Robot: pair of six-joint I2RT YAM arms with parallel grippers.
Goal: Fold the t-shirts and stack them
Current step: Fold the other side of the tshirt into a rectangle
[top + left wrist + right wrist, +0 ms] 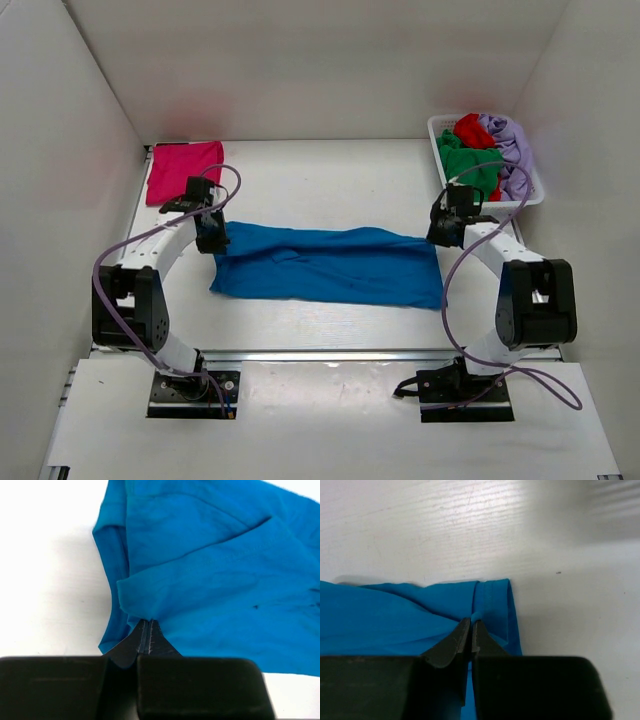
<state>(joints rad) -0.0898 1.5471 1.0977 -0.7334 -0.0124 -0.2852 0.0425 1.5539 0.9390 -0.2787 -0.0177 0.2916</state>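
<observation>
blue t-shirt point(330, 265): soft, limp, light | left claw point(148, 628), right claw point(471, 626): clamped on its opposite ends | hold at hems

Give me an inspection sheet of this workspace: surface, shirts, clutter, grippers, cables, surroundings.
Surface: white table, flat.
Job's things: blue t-shirt lies lengthwise mid-table; pink t-shirt folded at far left; green t-shirt, red t-shirt and lavender t-shirt crumpled in the white basket.
Clutter: white basket at far right; nothing else seen.
Grippers: left gripper shut on the blue t-shirt's left end; right gripper shut on its right end.
Cables: purple cables loop along both arms.
Surroundings: white walls on three sides.
</observation>
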